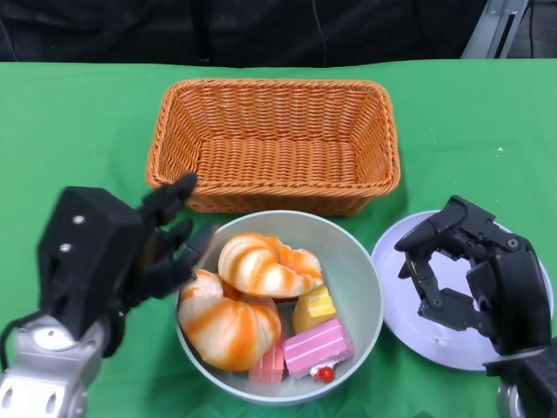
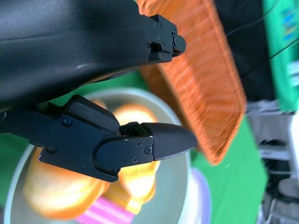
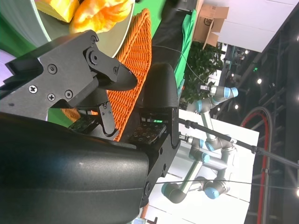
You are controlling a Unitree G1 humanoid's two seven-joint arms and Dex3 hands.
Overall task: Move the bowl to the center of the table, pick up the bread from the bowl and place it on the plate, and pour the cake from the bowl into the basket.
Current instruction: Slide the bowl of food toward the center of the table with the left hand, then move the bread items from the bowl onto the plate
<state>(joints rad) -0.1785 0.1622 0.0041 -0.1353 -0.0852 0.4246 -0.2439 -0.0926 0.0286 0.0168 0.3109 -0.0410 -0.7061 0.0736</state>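
A green table (image 1: 470,122) fills the head view. At twelve o'clock sits an orange wicker basket (image 1: 274,144), nothing in it. Touching its near wall, at six o'clock, a pale green bowl (image 1: 361,279) holds two orange-striped bread rolls (image 1: 252,292) and, at its five o'clock, pink and yellow cake pieces (image 1: 313,340). A white plate (image 1: 409,305) lies at four o'clock, beside the bowl. The left hand (image 1: 148,248), at eight o'clock, has its fingers spread above the bowl's rim, holding nothing. The right hand (image 1: 461,266) hovers over the plate, fingers curled nearly closed, holding nothing.
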